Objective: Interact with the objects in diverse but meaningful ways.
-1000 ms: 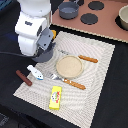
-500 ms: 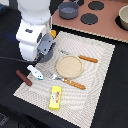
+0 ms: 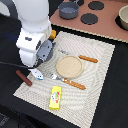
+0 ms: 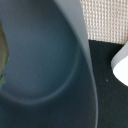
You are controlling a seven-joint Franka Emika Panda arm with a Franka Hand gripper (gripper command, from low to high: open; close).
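- The grey-blue pot (image 3: 68,8) stands on the brown toy stove top (image 3: 107,22) at the far edge of the scene, well apart from the arm.
- The yellow packet (image 3: 55,97) lies flat near the front edge of the striped placemat (image 3: 102,75); the brown sausage stick (image 3: 23,77) lies at the mat's edge on the exterior view's left.
- The white-and-blue piece (image 3: 37,75) sits just under the arm's wrist, beside the sausage stick.
- An orange item (image 3: 53,34) shows behind the arm; mostly hidden.
- Gripper (image 3: 40,59): masked by the arm body in the exterior view; the wrist view shows only a grey curved surface (image 4: 45,65) at close range. Finger state cannot be determined.
- Judgement: the arm is positioned low over the mat's corner, likely to work the grey bowl or what is in it.
- Obstructions: a round tan plate (image 3: 69,66) and two orange-handled utensils (image 3: 75,84) lie nearby on the mat.
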